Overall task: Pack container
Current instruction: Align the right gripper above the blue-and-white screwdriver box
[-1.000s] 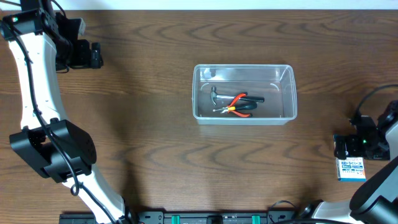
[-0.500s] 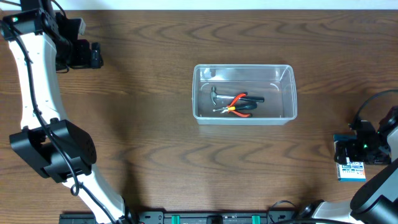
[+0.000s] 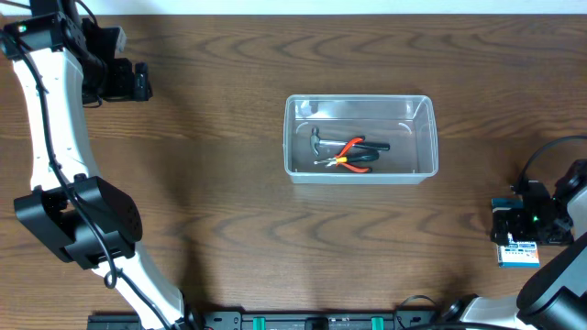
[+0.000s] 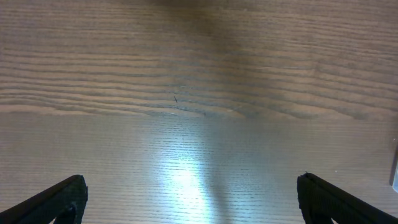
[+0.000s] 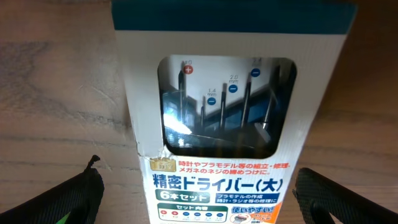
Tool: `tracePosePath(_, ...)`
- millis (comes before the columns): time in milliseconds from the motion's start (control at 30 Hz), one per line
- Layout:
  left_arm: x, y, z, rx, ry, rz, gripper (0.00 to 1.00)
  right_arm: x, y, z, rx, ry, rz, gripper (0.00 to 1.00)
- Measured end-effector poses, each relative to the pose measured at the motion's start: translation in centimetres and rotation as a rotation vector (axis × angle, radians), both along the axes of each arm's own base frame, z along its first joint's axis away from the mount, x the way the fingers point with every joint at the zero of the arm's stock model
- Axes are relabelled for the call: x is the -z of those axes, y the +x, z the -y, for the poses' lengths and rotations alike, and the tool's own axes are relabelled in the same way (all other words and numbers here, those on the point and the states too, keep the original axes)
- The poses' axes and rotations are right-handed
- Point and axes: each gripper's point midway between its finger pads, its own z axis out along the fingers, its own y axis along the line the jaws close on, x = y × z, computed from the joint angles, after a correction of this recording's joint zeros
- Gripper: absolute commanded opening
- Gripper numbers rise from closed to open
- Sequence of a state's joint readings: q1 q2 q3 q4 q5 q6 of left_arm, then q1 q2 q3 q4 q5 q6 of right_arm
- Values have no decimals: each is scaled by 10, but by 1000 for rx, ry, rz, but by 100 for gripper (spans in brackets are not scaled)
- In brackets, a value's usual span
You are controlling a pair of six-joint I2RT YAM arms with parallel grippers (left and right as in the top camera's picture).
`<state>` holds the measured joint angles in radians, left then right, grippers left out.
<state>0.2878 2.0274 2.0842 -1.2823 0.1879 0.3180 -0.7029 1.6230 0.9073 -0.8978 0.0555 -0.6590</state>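
The clear plastic container (image 3: 359, 99) sits mid-table in the overhead view, holding a small hammer (image 3: 316, 139) and red-handled pliers (image 3: 348, 152) beside a dark tool. At the right edge my right gripper (image 3: 518, 229) hangs over a blue-and-white screwdriver card pack (image 3: 519, 255). The right wrist view shows that pack (image 5: 227, 112) lying between the wide-apart fingers (image 5: 74, 199) of the right gripper (image 5: 205, 196), which is open and not touching it. My left gripper (image 3: 138, 81) is at the far left. It stands open over bare wood (image 4: 193, 199).
The wooden table (image 3: 229, 211) runs around the container. The left arm's white links (image 3: 55, 137) stretch along the left side, with its base (image 3: 78, 220) near the front. Black cables (image 3: 550, 151) loop by the right arm.
My right gripper has slid toward the table's front edge, covering more of the card pack. The left arm and the container have not moved.
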Motion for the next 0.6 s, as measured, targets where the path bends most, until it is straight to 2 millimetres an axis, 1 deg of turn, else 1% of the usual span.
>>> tracePosePath(233,0,0,0,0,0,0,98,0,-1,7,24,-12,12,99)
tracePosePath(600,0,0,0,0,0,0,98,0,-1,8,24,-13,14,99)
